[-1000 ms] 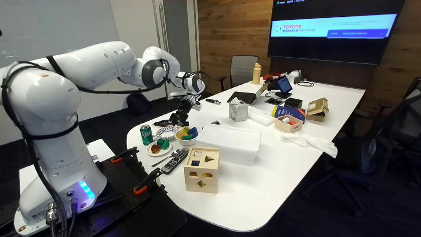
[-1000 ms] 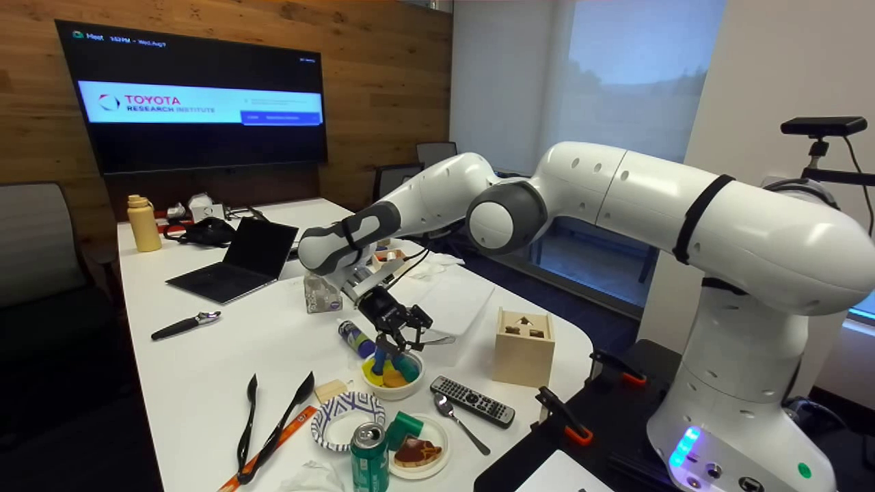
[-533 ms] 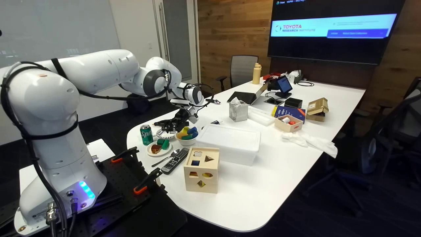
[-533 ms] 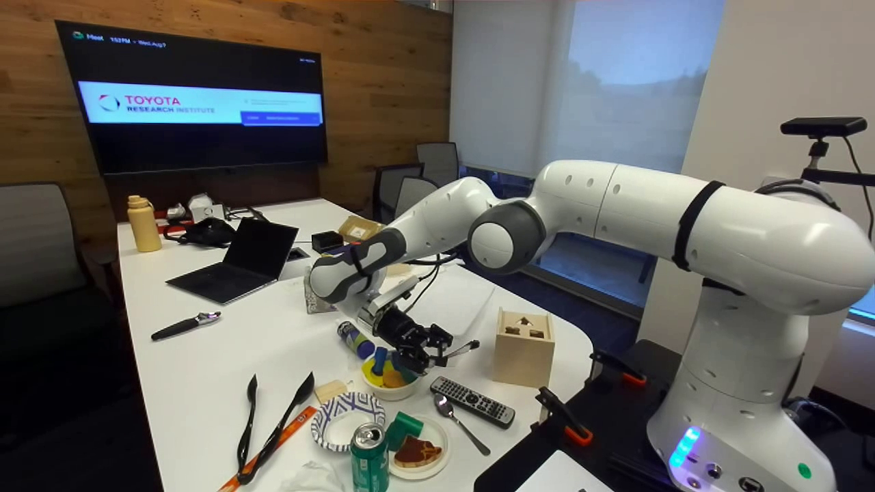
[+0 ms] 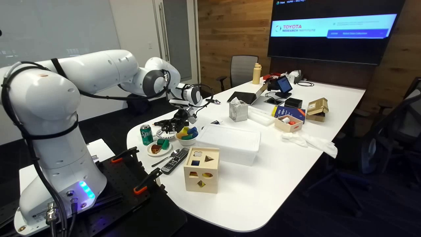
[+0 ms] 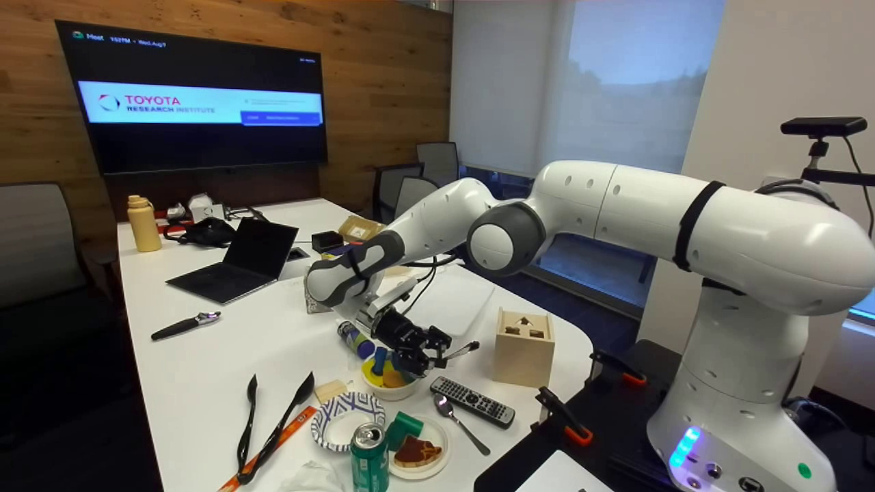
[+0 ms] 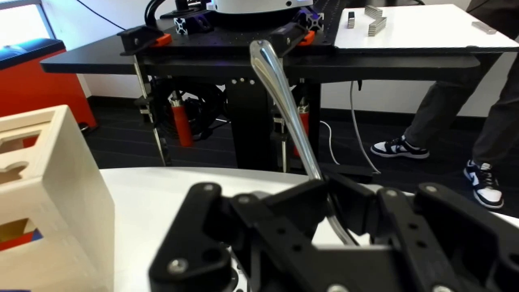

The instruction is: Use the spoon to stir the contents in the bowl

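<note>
Gripping to stir, it seems

Gripper (image 7: 328, 196) pinches what is likely the spoon (image 7: 288, 109), handle slanted up, perhaps to tip its hidden head toward the bowl (image 5: 186, 142) nearby; a loose spoon (image 6: 454, 417) lies beside the remote (image 6: 472, 401), seemingly spare

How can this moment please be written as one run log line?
fingers: shut on metal utensil, partly hidden; bowl: coloured pieces inside; stirring contact: cannot tell; spoon: lying beside remote
</note>
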You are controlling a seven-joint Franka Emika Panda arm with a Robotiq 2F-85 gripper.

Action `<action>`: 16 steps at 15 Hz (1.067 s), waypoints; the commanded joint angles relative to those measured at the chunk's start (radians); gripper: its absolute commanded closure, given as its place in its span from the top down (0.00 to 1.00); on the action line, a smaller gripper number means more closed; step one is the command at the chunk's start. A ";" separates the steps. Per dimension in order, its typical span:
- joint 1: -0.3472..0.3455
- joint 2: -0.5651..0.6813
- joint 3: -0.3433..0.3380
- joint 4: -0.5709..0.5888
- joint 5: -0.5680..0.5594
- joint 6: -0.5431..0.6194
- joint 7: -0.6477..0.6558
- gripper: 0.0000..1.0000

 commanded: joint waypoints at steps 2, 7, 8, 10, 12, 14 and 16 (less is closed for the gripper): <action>0.014 0.000 -0.004 -0.003 -0.037 0.043 -0.023 0.00; 0.020 0.000 -0.012 -0.006 -0.073 0.160 -0.019 0.00; 0.019 0.000 -0.014 -0.005 -0.077 0.184 -0.017 0.00; 0.019 0.000 -0.020 0.000 -0.089 0.219 -0.009 0.00; 0.019 0.000 -0.027 -0.002 -0.103 0.240 -0.005 0.00; 0.021 0.000 -0.034 -0.004 -0.116 0.253 -0.005 0.00; 0.023 0.000 -0.039 -0.006 -0.133 0.260 -0.004 0.00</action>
